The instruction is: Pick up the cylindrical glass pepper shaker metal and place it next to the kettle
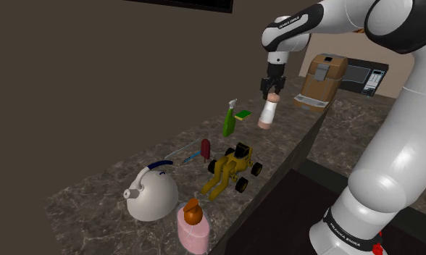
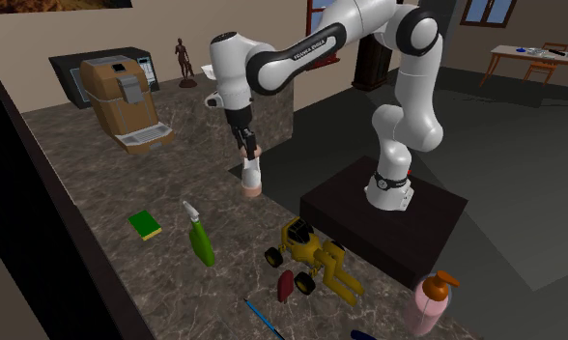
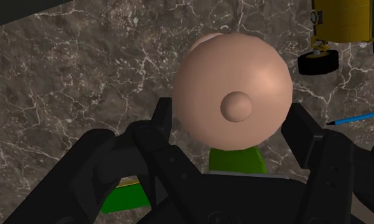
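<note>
Clasping the pepper shaker (image 1: 267,114), the fingers (image 3: 161,124) hang over a dark veined counter (image 1: 95,199) beside a brown wall (image 1: 95,72).

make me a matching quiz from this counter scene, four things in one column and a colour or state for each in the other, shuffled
Things:
1. pepper shaker
2. kettle
3. spray bottle
4. toy truck

Colour or state:
a. yellow
b. clasped by the pincer
c. white and dome-shaped
d. green

Pairs: 1-b, 2-c, 3-d, 4-a
</note>
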`<action>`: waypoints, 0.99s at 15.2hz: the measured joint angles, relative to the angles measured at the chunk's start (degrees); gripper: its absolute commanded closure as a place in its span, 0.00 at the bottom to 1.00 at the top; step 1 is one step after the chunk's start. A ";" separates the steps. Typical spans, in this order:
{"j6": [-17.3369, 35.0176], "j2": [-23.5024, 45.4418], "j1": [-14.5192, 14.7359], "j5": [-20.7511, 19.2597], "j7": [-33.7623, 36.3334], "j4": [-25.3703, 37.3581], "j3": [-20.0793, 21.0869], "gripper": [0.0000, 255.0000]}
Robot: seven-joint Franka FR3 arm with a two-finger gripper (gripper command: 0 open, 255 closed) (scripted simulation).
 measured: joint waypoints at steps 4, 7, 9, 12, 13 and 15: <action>-2.98 -0.73 0.06 -0.23 0.14 2.29 0.01 1.00; -5.04 -1.07 0.11 -0.34 0.24 4.03 0.04 1.00; -6.63 -1.27 0.11 -0.41 0.23 5.44 0.03 1.00; -8.93 -1.52 0.17 -0.48 0.34 7.50 0.08 1.00; -9.56 -1.54 0.20 -0.48 0.37 8.11 0.10 1.00; -11.17 -1.60 0.16 -0.50 0.29 9.66 0.06 1.00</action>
